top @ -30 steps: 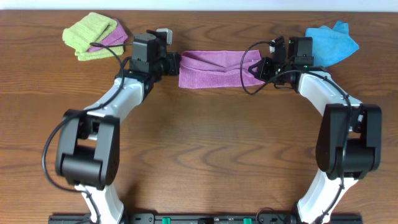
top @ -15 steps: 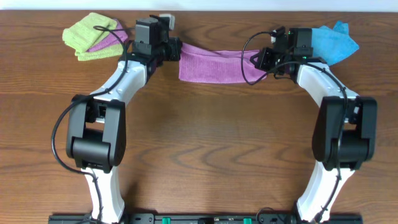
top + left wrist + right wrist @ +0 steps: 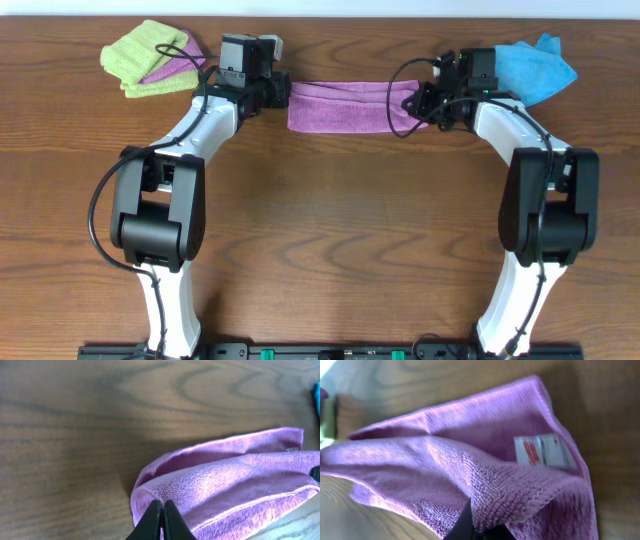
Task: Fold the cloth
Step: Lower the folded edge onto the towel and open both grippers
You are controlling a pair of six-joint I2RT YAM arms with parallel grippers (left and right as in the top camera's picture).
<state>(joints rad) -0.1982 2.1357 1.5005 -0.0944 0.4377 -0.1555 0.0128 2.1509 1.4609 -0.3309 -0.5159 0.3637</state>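
Note:
The purple cloth [image 3: 340, 106] lies as a long folded strip at the far middle of the table, stretched between both arms. My left gripper [image 3: 282, 94] is shut on its left end; in the left wrist view the black fingertips [image 3: 162, 519] pinch the cloth's edge [image 3: 235, 485]. My right gripper [image 3: 418, 104] is shut on its right end; in the right wrist view the fingers [image 3: 479, 530] hold the cloth's [image 3: 445, 475] upper layer, and the white tag [image 3: 544, 451] shows on the layer beneath.
Lime-green folded cloths [image 3: 145, 55] with a purple one between them lie at the far left. A bright blue cloth [image 3: 535, 68] lies at the far right, just behind my right arm. A black cable [image 3: 395, 95] loops over the purple cloth's right end.
Both grippers have moved toward the far edge, carrying the cloth's ends with them. The strip now lies straighter and tauter than a second ago.

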